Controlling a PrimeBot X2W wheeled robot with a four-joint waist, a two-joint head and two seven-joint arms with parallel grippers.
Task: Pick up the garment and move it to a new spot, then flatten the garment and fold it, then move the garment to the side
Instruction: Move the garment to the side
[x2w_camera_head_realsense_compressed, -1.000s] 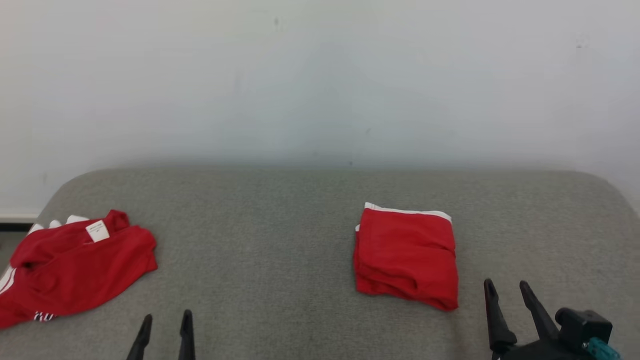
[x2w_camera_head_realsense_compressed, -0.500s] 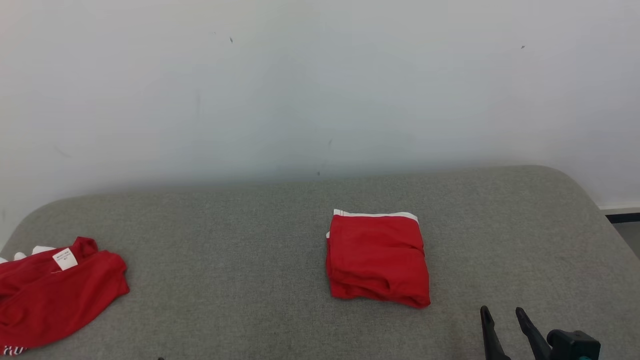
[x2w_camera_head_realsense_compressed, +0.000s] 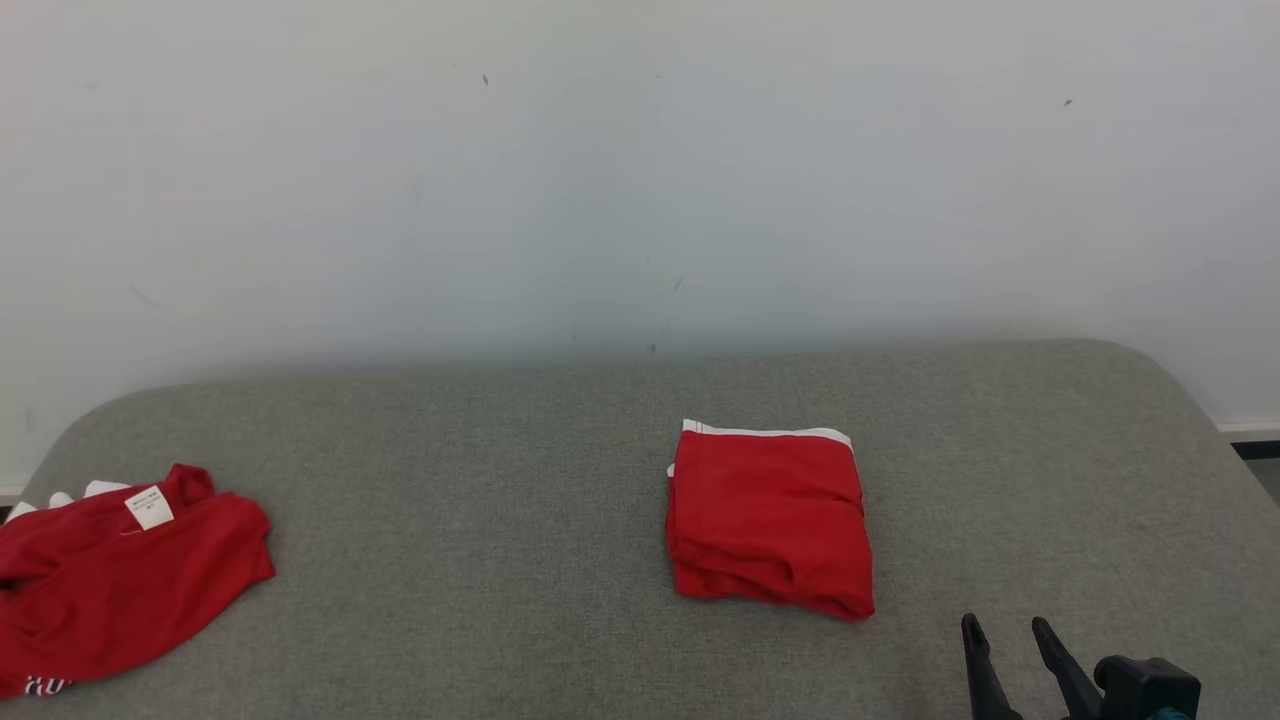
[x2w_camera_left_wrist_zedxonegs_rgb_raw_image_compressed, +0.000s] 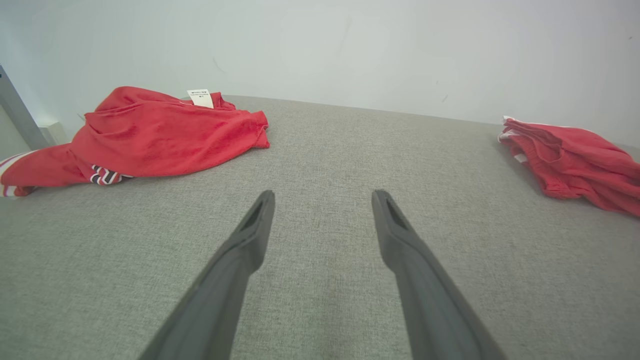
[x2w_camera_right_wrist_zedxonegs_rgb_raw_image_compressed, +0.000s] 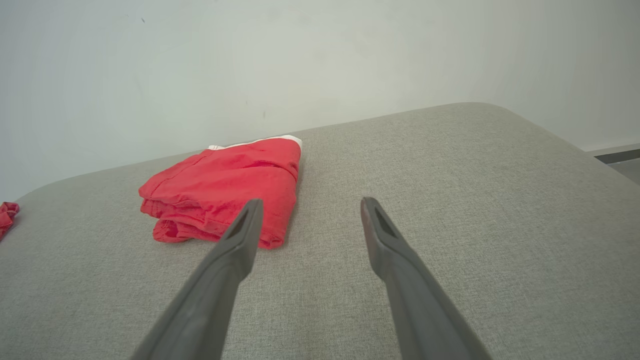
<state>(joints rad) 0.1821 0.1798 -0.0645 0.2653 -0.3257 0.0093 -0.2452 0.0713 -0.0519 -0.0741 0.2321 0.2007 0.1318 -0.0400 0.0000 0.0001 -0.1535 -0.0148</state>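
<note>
A crumpled red garment (x2w_camera_head_realsense_compressed: 110, 575) with a white label and striped trim lies at the left end of the grey padded surface (x2w_camera_head_realsense_compressed: 500, 520); in the left wrist view this garment (x2w_camera_left_wrist_zedxonegs_rgb_raw_image_compressed: 150, 135) is ahead and to the left of my left gripper (x2w_camera_left_wrist_zedxonegs_rgb_raw_image_compressed: 324, 195), which hangs open and empty over bare fabric. A second red garment (x2w_camera_head_realsense_compressed: 770, 525), folded into a neat square with a white waistband edge, rests right of centre. My right gripper (x2w_camera_head_realsense_compressed: 1004, 625) stands open and empty just right of and nearer than it. In the right wrist view the right gripper (x2w_camera_right_wrist_zedxonegs_rgb_raw_image_compressed: 311, 202) has the folded garment (x2w_camera_right_wrist_zedxonegs_rgb_raw_image_compressed: 225, 187) ahead-left.
A pale wall (x2w_camera_head_realsense_compressed: 640, 180) rises directly behind the padded surface. The surface's rounded right corner (x2w_camera_head_realsense_compressed: 1150, 370) drops to a floor strip (x2w_camera_head_realsense_compressed: 1255, 450). Bare grey fabric separates the two garments.
The head camera has swung up and slightly right, shifting the whole picture down and left. Both garments lie as before, and both grippers have stayed open.
</note>
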